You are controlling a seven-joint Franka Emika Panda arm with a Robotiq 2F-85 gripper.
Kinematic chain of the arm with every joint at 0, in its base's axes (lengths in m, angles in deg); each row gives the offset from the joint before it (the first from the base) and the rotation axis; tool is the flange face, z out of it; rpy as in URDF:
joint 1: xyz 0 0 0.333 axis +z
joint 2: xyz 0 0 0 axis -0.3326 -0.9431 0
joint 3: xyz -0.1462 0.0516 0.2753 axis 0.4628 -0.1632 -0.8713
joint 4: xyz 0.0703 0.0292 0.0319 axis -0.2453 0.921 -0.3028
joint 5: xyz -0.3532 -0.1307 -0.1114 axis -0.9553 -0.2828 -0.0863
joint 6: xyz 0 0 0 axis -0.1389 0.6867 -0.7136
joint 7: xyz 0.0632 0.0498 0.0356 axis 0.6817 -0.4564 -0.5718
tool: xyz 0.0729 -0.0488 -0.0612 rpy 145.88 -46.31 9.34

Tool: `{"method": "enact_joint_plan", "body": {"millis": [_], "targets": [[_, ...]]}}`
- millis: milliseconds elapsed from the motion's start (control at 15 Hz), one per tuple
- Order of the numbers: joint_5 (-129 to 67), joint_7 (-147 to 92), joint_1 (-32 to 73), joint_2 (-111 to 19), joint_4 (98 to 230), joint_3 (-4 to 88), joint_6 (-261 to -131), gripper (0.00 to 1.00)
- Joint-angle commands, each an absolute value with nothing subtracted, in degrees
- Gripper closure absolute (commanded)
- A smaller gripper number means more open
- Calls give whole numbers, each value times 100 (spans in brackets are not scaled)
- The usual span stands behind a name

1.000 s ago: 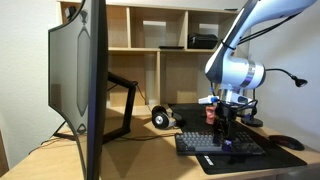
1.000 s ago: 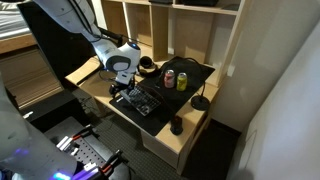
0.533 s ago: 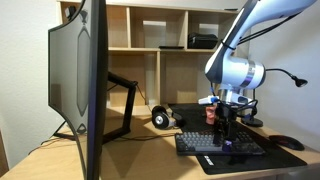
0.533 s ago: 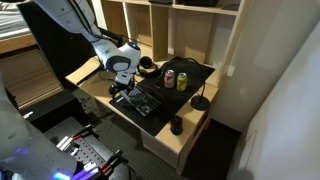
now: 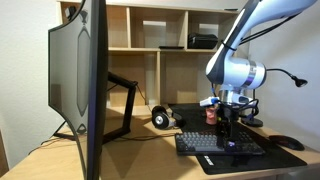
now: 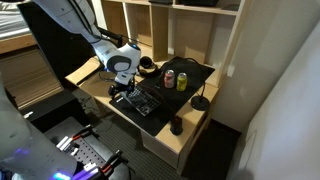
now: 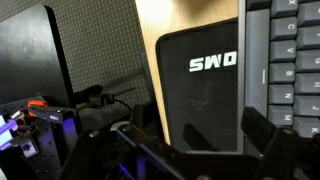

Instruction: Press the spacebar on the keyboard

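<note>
The black keyboard (image 5: 220, 143) lies on a black mat at the desk's right side; it also shows in an exterior view (image 6: 141, 101) and along the right edge of the wrist view (image 7: 290, 70). The spacebar (image 7: 257, 48) appears as a long key in the keyboard's edge row beside the mat. My gripper (image 5: 229, 140) points straight down just above the keyboard's near rows (image 6: 125, 91). In the wrist view my gripper (image 7: 196, 140) is open and empty, with its fingers (image 7: 266, 130) spread over the mat and the keyboard's edge. I cannot tell whether it touches a key.
A large monitor (image 5: 80, 85) stands at the left on an arm. The black mat (image 7: 200, 95) carries a white logo. A mouse (image 5: 288, 143), two cans (image 6: 176, 79), headphones (image 5: 162, 118) and a small lamp (image 6: 200, 103) sit around the keyboard. Shelves stand behind.
</note>
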State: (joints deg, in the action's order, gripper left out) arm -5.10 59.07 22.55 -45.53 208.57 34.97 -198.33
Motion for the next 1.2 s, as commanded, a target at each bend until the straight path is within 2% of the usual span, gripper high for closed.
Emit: {"method": "enact_joint_plan", "body": {"millis": [0,1133], "targets": [[-683,5911,2370,-4544,20859,3603,-20034,0],[-607,5897,2347,-4553,20839,3581,-19941,0]]}}
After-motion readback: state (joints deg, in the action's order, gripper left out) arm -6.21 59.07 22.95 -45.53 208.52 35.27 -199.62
